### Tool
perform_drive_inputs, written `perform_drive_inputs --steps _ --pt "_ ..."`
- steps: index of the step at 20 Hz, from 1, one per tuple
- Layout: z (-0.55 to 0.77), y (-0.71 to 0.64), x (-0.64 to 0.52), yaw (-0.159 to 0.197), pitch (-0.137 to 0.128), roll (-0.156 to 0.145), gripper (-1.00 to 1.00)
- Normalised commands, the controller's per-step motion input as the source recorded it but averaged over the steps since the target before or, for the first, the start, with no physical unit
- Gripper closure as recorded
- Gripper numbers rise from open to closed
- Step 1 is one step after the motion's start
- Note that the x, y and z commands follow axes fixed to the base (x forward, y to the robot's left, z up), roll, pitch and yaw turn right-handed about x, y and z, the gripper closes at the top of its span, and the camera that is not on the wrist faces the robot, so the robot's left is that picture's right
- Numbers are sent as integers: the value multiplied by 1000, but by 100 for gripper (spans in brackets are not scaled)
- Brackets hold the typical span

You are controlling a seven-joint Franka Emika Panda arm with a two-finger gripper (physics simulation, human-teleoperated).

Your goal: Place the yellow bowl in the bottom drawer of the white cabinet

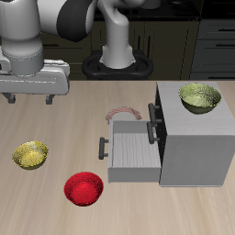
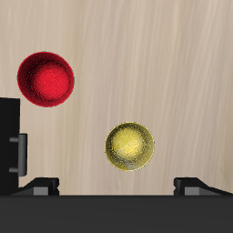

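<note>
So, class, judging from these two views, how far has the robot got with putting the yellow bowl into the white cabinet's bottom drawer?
Done: the bottom drawer of the white cabinet already stands pulled out, with nothing in it. In hand: the tool hangs open above the table, holding nothing; the wrist view looks down on the yellow bowl. Left: grasp that bowl, which sits on the table beside the red bowl, carry it across and set it in the drawer.

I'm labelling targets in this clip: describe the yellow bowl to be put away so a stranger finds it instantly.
Start at the boxy whitish-grey cabinet with its shallow bottom drawer pulled open. Out on the wooden table in front of that drawer sit two small bowls. The target is the golden-yellow mottled bowl, not the red bowl nor the paler yellow-green bowl on the cabinet.
</note>
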Motion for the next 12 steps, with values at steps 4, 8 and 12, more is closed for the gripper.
perform_drive_inputs --steps 4,8,12 --pt "-429 -66 30 8 25 11 -100" --pt "-379 -96 -3 -12 31 -9 -100" --pt "-337 -38 -9 -16 32 -11 -100"
